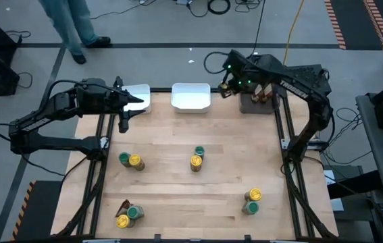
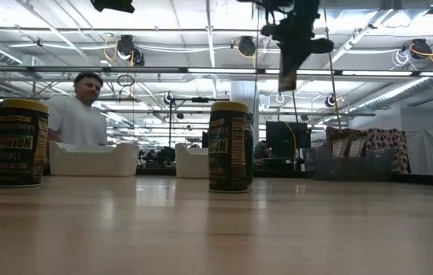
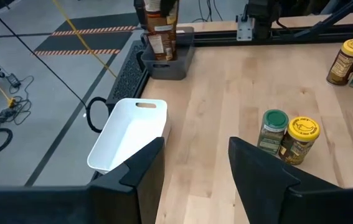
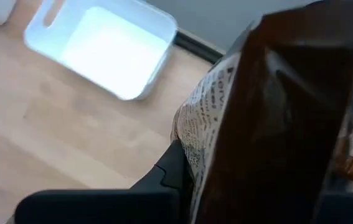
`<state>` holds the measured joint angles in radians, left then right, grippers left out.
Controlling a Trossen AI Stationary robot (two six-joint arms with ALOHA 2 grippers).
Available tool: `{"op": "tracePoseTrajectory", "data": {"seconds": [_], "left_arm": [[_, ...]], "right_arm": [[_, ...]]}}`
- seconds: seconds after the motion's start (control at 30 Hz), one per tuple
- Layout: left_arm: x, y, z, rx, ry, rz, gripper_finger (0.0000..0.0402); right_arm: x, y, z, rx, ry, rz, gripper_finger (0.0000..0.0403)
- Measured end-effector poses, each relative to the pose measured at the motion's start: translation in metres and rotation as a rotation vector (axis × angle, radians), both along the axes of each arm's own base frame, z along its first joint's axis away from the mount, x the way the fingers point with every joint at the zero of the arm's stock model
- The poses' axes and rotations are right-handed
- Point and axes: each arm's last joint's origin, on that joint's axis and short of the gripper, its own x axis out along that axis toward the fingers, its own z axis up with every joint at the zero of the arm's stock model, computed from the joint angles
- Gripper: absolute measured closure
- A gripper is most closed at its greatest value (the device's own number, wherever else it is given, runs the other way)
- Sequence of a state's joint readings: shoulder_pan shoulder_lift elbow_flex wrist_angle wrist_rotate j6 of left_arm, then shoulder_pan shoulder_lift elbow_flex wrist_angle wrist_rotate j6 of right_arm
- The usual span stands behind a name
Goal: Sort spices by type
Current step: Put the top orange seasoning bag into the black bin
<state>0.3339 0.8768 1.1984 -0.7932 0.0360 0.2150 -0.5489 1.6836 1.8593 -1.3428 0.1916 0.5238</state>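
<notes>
My right pincer is clamped on a brown packet, held above the grey bin at the tabletop's far right corner so packets collect there, while my left pincer, parted and empty, waits by a white tray.

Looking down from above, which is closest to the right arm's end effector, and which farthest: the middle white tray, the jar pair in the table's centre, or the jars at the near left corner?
From the right end effector, in the high view:
1. Middle white tray, just beside it at the far edge.
2. Centre jar pair, mid-table.
3. Near-left corner jars, diagonally across the table.
</notes>
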Motion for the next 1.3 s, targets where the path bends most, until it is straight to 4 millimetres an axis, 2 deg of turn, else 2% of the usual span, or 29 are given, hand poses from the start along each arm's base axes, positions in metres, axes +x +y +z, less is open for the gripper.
{"op": "tracePoseTrajectory", "data": {"seconds": [0.17, 0.33, 0.57, 0.7, 0.83, 1.3], "left_arm": [[0.0, 0.0, 0.0, -0.002, 0.001, 0.001, 0.022], [0.0, 0.0, 0.0, -0.021, -0.004, 0.01, 0.022], [0.0, 0.0, 0.0, -0.023, -0.004, 0.012, 0.022], [0.0, 0.0, 0.0, -0.023, -0.005, 0.014, 0.022], [0.0, 0.0, 0.0, -0.023, -0.008, 0.03, 0.022], [0.0, 0.001, 0.002, -0.025, -0.028, 0.054, 0.022]], "right_arm": [[-0.02, -0.03, -0.022, 0.037, 0.07, -0.067, 0.0373], [-0.042, -0.056, -0.061, 0.091, 0.149, -0.122, 0.0373], [-0.075, -0.09, -0.104, 0.16, 0.096, -0.214, 0.0372], [-0.092, -0.1, -0.114, 0.178, 0.091, -0.262, 0.0372], [-0.099, -0.104, -0.117, 0.182, 0.099, -0.275, 0.0372], [-0.098, -0.112, -0.14, 0.198, 0.099, -0.299, 0.0371]]}}
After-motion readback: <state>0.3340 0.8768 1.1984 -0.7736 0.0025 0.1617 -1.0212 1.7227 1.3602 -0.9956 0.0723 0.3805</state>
